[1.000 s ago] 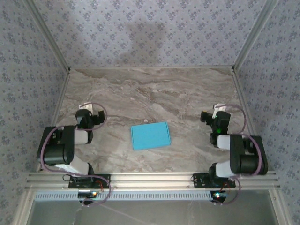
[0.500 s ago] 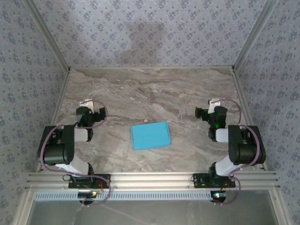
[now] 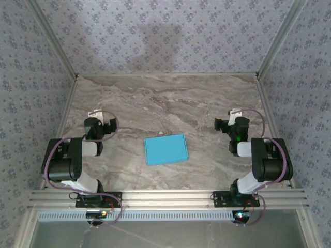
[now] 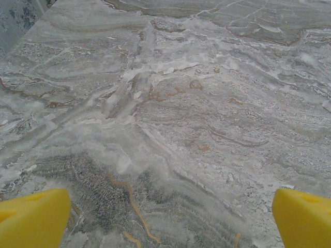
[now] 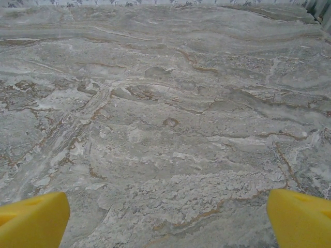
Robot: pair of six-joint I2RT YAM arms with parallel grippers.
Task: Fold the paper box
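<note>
Paper box (image 3: pixel 165 149): flat light blue rectangle lying on the marble-patterned table (image 3: pixel 170 98), mid-width and toward the near side, between the two arms and well apart from both. Left gripper (image 3: pixel 99 123): left of the box, yellow fingers (image 4: pixel 31 217) spread wide, holding nothing. Right gripper (image 3: pixel 229 122): right of the box, yellow fingers (image 5: pixel 300 219) spread wide, holding nothing.

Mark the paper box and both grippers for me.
paper box (image 3: pixel 165 149), top external view, middle of its blue top face.
left gripper (image 4: pixel 168 222), left wrist view, midway between its open yellow fingertips.
right gripper (image 5: pixel 168 219), right wrist view, midway between its open yellow fingertips.
</note>
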